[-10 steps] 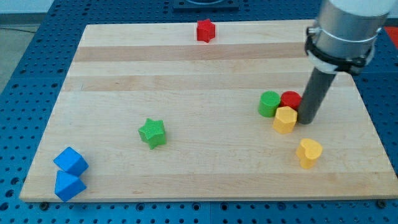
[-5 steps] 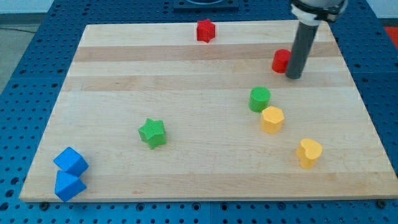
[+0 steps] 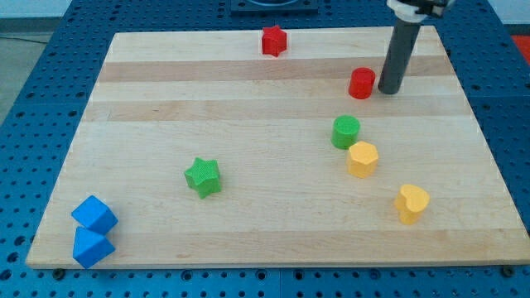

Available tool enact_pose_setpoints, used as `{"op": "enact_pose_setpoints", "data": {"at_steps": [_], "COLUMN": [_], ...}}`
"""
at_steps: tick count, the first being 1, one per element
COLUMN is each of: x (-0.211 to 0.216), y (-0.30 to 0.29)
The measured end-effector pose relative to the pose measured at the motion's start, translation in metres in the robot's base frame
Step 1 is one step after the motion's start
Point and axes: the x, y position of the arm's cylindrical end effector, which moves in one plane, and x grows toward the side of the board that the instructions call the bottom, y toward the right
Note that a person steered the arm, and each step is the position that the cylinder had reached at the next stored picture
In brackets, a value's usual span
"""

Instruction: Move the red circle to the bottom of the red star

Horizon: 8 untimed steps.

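Observation:
The red circle [image 3: 361,84] lies on the wooden board at the view's upper right. My tip [image 3: 388,90] stands just to its right, touching or nearly touching it. The red star [image 3: 274,40] sits near the board's top edge, well to the left of and above the red circle.
A green circle [image 3: 346,132] and a yellow hexagon [image 3: 362,158] lie below the red circle. A yellow heart-like block [image 3: 411,203] is at the lower right. A green star [image 3: 203,176] is left of centre. A blue cube and a blue triangle sit at the bottom left corner.
The red circle was pushed up and away from the green circle and yellow hexagon, then slid a little left. My tip moved up and slightly left with it.

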Motion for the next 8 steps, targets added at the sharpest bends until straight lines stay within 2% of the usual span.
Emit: {"op": "enact_pose_setpoints", "data": {"at_steps": [1, 4, 6, 8], "x": [-0.008, -0.024, -0.056, -0.058], "y": [-0.015, -0.121, -0.147, -0.173]}}
